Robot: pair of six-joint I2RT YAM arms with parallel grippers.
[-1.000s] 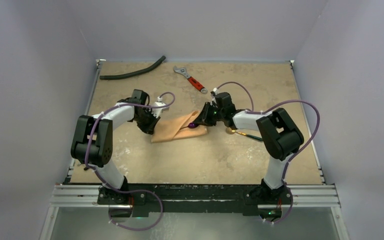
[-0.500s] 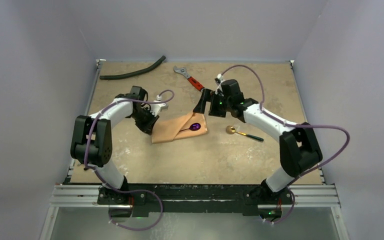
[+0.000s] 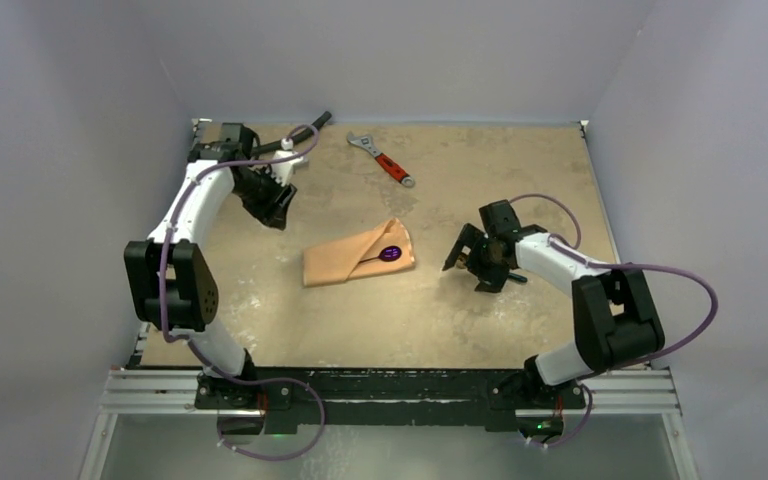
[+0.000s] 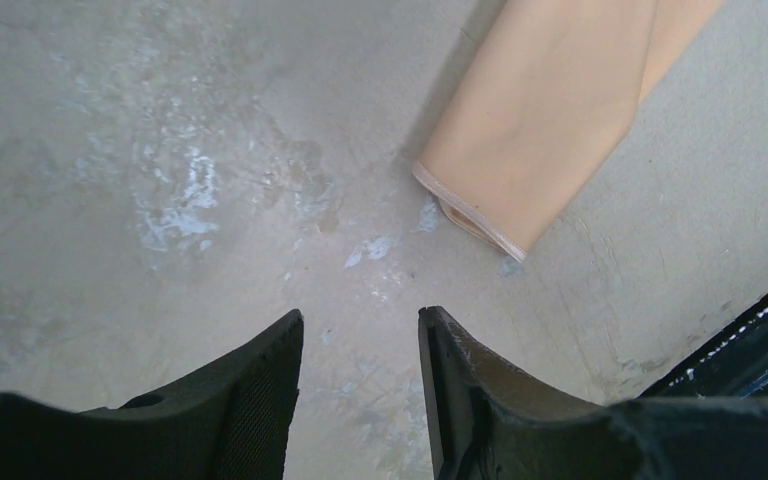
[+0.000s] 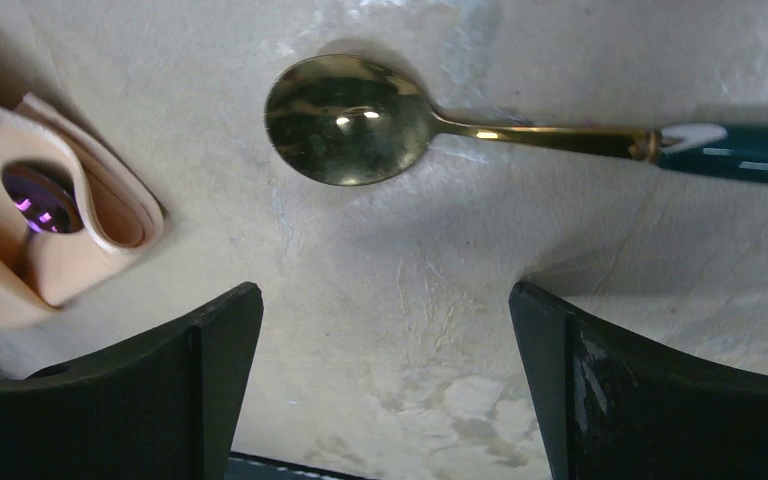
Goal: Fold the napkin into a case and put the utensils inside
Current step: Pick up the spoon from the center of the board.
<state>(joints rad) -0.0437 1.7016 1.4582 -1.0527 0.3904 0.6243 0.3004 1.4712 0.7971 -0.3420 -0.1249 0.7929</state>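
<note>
The peach-orange napkin (image 3: 350, 258) lies folded into a flat case in the middle of the table. A dark purple utensil (image 3: 392, 252) pokes out of the case's right-hand opening, and the right wrist view shows it too (image 5: 38, 198), inside the case (image 5: 60, 260). A gold spoon (image 5: 348, 118) with a dark handle lies on the table just ahead of my right gripper (image 5: 385, 290). That gripper is wide open and empty. My left gripper (image 4: 360, 315) hangs open and empty over bare table, short of the napkin's left end (image 4: 550, 120). In the top view it (image 3: 272, 207) is at the far left.
A curved black hose (image 3: 305, 128) lies along the far left edge, partly behind my left arm. A red-handled steel wrench (image 3: 385, 162) rests at the back centre. Grey walls close in the table on three sides.
My right gripper opened, left the purple utensil in the napkin and swung right and nearer, over the spoon. My left gripper let go of the napkin's left end and pulled back to the far left.
</note>
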